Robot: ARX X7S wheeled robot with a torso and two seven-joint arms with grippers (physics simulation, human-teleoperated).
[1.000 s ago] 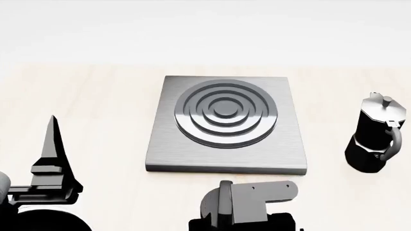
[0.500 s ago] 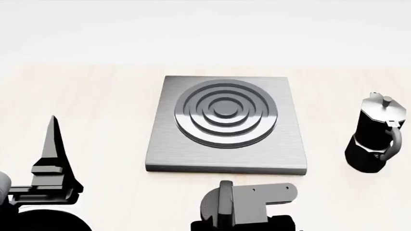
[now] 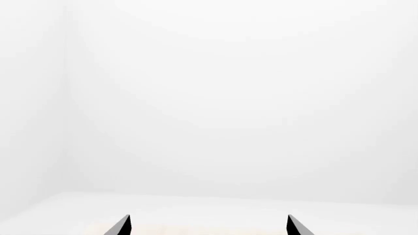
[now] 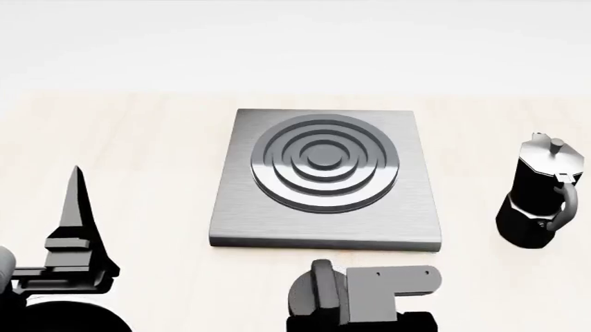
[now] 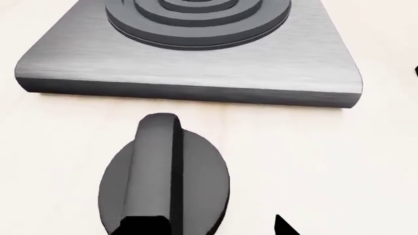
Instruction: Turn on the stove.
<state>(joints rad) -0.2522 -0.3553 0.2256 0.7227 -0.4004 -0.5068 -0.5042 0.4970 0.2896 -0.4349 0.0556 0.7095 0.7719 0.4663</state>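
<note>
**Two arms up, right arm at the knob**

One target: the stove (image 4: 328, 178) sits mid-desk, a grey slab with dark concentric rings. Its knob (image 5: 163, 178) lies on the desk (image 4: 138, 159) just near of the slab's front edge, apart from it, with the raised grip ridge running near-to-far. In the head view the right arm's wrist block hides only the right edge of the knob.

Right gripper (image 4: 319, 294): is down at the knob. I see two dark fingertips at the edge of the right wrist view, so the fingers are spread apart. One finger is against the knob's ridge, which has begun to turn.

Left gripper (image 4: 79, 207): parked at the near left, pointing away; its fingers (image 3: 121, 226) are spread apart and hold nothing.

Step in hand, my judgement: keep rotating the knob.
- Straddle the ridge with one finger on each flat side, centred over the knob's axis.
- Stay low against the ridge while twisting; an off-centre grip would likely slip off the narrow ridge.
- Turn about the vertical axis only, no sideways drag.

Surroundings: a black moka pot (image 4: 540, 197) stands on the right, well apart from the stove and knob. The stove's front edge is the nearest obstacle to the fingers; I see nothing else in the way.
</note>
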